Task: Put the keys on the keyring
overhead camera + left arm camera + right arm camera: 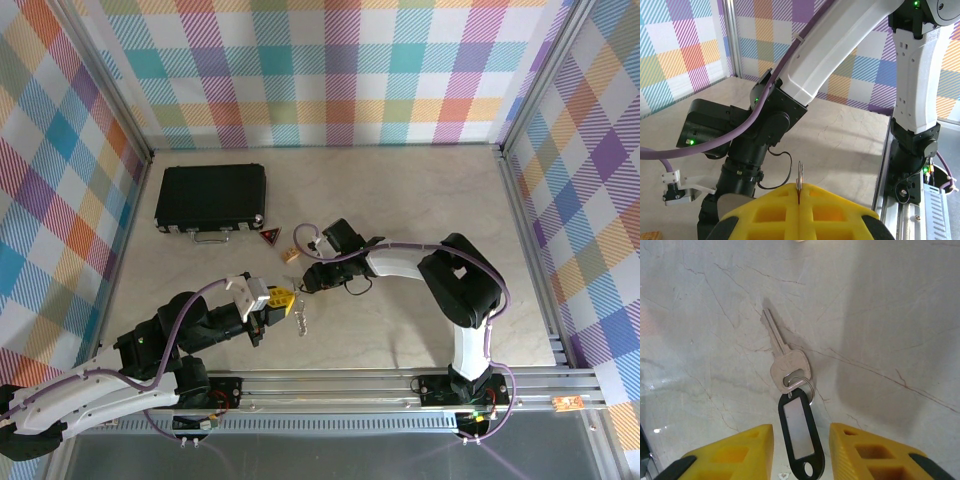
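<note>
Right hand [801, 435], wrist view: we see its 2 yellow fingers [747, 450] spread apart and gripping nothing. They straddle a black oval tag with a pale centre that lies flat on the pale marbled surface [890, 315] and touches neither finger. A small silver split ring [812, 390] joins the tag's far end to 1 flat silver key [787, 365], whose shaft points away from the hand. Left hand [799, 195], wrist view: the fingers are pressed together on a thin metal object [799, 175] seen edge-on; we cannot tell what it is. From above, the 2 hands sit close together near the surface's middle. Beyond them lie a wooden block [291, 256], a red-and-black triangular tag [270, 236] and a black case [212, 198].
</note>
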### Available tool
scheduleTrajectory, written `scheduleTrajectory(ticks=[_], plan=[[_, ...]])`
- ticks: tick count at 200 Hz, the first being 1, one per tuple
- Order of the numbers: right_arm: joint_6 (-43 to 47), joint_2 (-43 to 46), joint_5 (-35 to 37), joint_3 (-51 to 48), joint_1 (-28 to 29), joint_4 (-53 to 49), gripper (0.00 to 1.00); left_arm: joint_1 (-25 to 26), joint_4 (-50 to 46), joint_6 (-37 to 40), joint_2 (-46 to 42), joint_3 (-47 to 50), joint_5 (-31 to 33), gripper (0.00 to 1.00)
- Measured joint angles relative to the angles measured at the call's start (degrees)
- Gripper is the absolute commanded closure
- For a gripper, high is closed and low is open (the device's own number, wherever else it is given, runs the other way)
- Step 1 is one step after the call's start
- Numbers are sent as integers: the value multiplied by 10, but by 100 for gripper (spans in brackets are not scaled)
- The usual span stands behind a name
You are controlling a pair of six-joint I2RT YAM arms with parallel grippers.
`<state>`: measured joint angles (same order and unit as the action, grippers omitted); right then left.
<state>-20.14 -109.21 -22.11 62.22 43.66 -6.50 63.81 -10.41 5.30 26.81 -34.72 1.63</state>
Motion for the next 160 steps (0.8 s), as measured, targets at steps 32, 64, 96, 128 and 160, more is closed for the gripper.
scheduleTrajectory(ticks=[32, 64, 96, 128, 160], plan=[[0, -7, 0, 0, 0, 0, 63, 0, 0, 0, 0, 0, 0, 100], [0, -7, -1, 0, 0, 1, 63, 0, 0, 0, -1, 0, 0, 100], [-5, -4, 0, -10, 2, 15, 64, 0, 0, 0, -1, 0, 0, 100], [-14, 0, 4, -23, 4, 35, 66, 0, 0, 0, -3, 1, 0, 100], [-22, 0, 4, -25, 9, 42, 68, 0, 0, 0, -3, 1, 0, 100]])
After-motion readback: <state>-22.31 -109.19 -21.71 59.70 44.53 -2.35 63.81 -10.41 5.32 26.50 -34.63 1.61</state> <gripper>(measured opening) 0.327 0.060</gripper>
